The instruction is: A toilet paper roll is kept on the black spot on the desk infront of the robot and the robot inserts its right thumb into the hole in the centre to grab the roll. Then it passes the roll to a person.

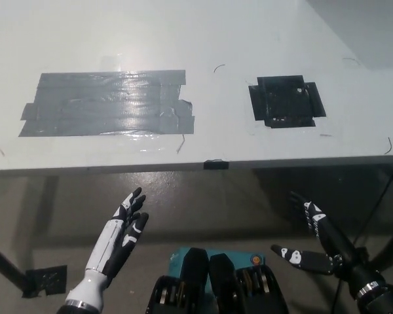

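My black right hand [318,245] hangs below the tabletop [203,39] edge, fingers spread wide, holding nothing. My white left hand [121,232] rests low on the other side, also open. Farther off, the black spot [286,101] lies bare; no roll is visible. I'd judge waiting with the thumb free is best.

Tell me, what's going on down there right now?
Left hand and right hand both open, below the desk edge. No toilet paper roll in view; black spot bare. Nothing in the way.
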{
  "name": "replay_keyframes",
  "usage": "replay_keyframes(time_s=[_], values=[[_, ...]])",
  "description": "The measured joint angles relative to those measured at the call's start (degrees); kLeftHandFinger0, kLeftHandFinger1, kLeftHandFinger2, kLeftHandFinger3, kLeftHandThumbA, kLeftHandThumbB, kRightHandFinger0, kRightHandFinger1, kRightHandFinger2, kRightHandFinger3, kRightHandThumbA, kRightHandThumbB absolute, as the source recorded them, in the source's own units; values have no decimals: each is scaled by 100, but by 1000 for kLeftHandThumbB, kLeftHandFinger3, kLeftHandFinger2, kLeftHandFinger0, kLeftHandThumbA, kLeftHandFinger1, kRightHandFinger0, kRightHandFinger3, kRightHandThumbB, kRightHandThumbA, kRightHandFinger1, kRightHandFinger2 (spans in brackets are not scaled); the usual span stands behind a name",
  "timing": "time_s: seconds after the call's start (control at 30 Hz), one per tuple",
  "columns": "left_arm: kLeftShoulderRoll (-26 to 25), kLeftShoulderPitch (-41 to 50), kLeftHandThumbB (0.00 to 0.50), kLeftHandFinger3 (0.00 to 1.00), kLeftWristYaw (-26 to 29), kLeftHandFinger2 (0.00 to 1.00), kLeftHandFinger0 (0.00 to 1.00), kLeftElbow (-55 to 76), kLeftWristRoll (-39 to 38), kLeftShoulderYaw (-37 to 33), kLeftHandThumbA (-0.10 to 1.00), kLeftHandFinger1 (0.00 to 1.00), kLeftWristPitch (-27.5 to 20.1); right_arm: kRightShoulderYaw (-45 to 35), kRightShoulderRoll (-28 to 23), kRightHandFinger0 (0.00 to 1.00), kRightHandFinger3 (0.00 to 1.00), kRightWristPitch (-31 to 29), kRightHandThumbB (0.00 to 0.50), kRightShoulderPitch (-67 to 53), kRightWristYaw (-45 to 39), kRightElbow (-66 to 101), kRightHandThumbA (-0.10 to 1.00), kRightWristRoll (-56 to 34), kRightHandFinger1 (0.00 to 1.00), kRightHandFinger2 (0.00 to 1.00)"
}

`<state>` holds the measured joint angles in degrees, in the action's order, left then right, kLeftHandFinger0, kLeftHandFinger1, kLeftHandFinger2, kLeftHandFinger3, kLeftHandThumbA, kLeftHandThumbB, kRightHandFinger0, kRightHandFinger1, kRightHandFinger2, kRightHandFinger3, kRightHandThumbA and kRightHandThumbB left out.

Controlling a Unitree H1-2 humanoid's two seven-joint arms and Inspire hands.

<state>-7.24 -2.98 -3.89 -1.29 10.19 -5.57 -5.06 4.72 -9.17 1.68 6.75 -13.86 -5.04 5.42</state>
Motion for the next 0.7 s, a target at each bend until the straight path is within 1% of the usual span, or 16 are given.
replay_keyframes(time_s=[0.17,0.2,0.33,0.37,0.53,0.63,0.7], values=[[-17,36,86,1000,0,1000,1000,19,-11,19,932,1000,-1,3,11,1000,1000,-96,258,10,23,-70,852,1,1000,1000],[-23,41,71,1000,1,1000,1000,19,-11,19,925,1000,-2,5,14,1000,1000,-109,257,9,25,-76,837,0,1000,1000],[-26,85,74,1000,2,1000,1000,20,-13,18,904,1000,-22,6,16,1000,1000,-134,270,-1,27,-82,819,-2,1000,1000],[-22,126,65,1000,2,1000,1000,23,-16,17,894,1000,-24,6,16,1000,1000,-137,266,-15,27,-82,808,-4,1000,1000],[-19,236,83,1000,2,1000,1000,24,-37,19,911,1000,-25,8,18,1000,1000,-145,248,-62,27,-82,801,-8,1000,1000],[-19,256,80,1000,3,1000,1000,25,-36,19,910,1000,-27,16,25,1000,1000,-158,239,-84,28,-82,791,-8,1000,1000],[-19,261,77,1000,3,1000,1000,26,-37,20,896,1000,-28,20,30,1000,1000,-162,242,-98,28,-82,788,-8,1000,1000]])
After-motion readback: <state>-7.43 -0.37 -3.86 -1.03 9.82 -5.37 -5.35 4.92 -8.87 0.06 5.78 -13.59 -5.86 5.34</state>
